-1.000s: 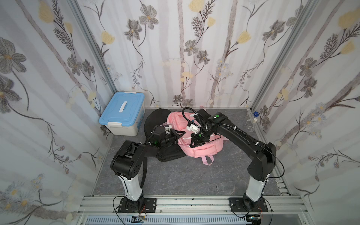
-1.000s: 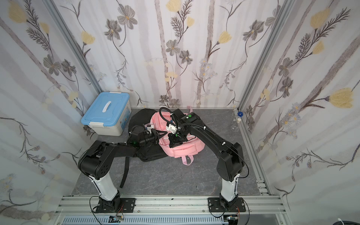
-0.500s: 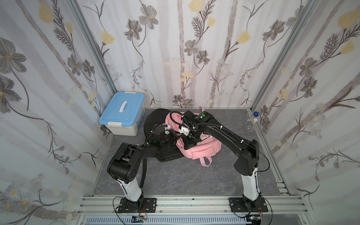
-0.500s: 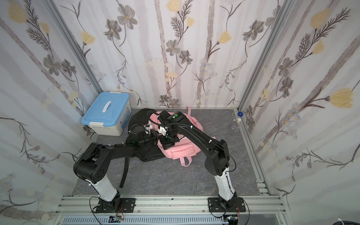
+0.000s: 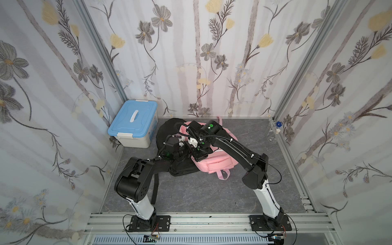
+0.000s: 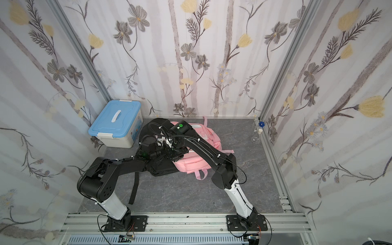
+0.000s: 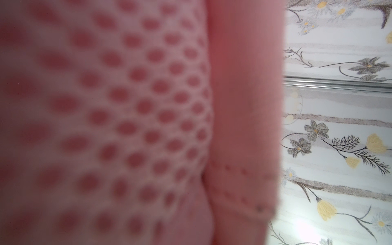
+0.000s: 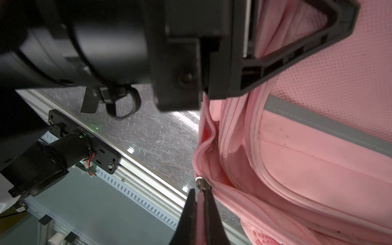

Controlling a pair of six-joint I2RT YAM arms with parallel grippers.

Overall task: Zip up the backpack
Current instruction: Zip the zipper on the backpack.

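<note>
Clamps narrow with the right end effector (image 8: pixel 199 194) on a flat pink zipper pull (image 8: pixel 200 220) below its shiny metal slider (image 8: pixel 203 182) on the soft, piped pink backpack (image 5: pixel 214 164) lying against a black backpack (image 5: pixel 180 167), cannot tell the grip of the left end effector (image 5: pixel 184 149), has slid toward the left arm since a second ago, leaves bare marbled grey tabletop (image 5: pixel 201 195) in front.
</note>
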